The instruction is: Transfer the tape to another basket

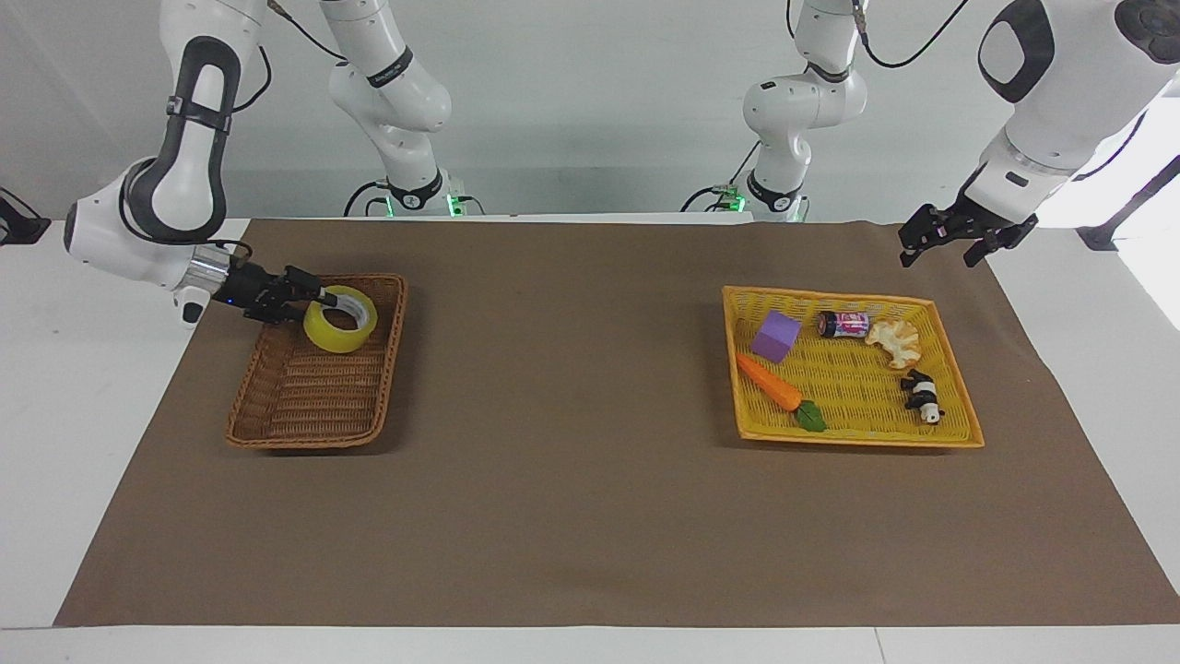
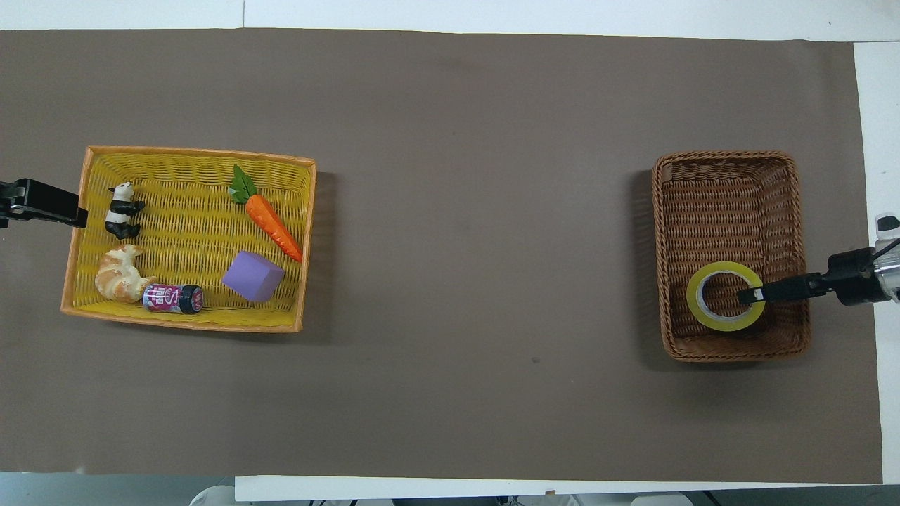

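At the right arm's end of the bench, one brown basket is set on the brown mat, its outer rim close to the mat's edge. One tape is seen in the basket, at the end nearer to the robots; the rest of the basket's floor is bare. The right gripper is reached in over the rim on that outer side, and one of its fingers is laid across the tape's wall into the core. Whether the fingers are clamped on the roll or parted from it cannot be told.

From the basket toward the left arm's end, a broad stretch of open mat is crossed before one yellow basket is met. Five things are counted in it: one purple block, one carrot, one small can, one croissant and one panda figure.

The left gripper is held in the air over the mat by the yellow basket's corner, fingers spread wide and carrying nothing; that arm is on the move.
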{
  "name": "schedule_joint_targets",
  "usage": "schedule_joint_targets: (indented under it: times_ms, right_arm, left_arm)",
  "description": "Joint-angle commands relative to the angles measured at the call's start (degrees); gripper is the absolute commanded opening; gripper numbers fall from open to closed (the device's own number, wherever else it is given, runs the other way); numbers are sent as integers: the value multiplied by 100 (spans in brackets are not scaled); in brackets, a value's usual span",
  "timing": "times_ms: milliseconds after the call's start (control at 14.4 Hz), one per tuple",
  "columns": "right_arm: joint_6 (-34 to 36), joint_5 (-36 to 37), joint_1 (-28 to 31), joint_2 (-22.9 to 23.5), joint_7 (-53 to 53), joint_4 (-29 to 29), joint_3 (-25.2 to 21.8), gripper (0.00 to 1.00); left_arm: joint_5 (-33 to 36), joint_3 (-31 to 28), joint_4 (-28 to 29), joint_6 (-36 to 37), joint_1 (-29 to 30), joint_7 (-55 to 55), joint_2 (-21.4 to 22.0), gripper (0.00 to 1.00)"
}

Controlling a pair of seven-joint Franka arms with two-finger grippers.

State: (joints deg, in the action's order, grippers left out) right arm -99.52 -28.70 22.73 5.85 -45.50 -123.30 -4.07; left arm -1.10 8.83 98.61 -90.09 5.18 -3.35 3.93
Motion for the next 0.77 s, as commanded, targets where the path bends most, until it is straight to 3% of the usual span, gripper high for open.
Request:
schedule_joint_targets:
  times_ms: [0,348,697]
  right_arm:
    - [28,277,38,-67,-99,236,64,100]
    - [99,952,-391,-452,14,763,109,100]
    - [440,2043,-1094,-1085,1418,1299,109,100]
  left_arm:
    - [75,276,-88,176,18,-52,-59,99]
    - [75,286,70,106,-25,-43,-68,99]
    - [110,180,167,27,-140,-26,2,99]
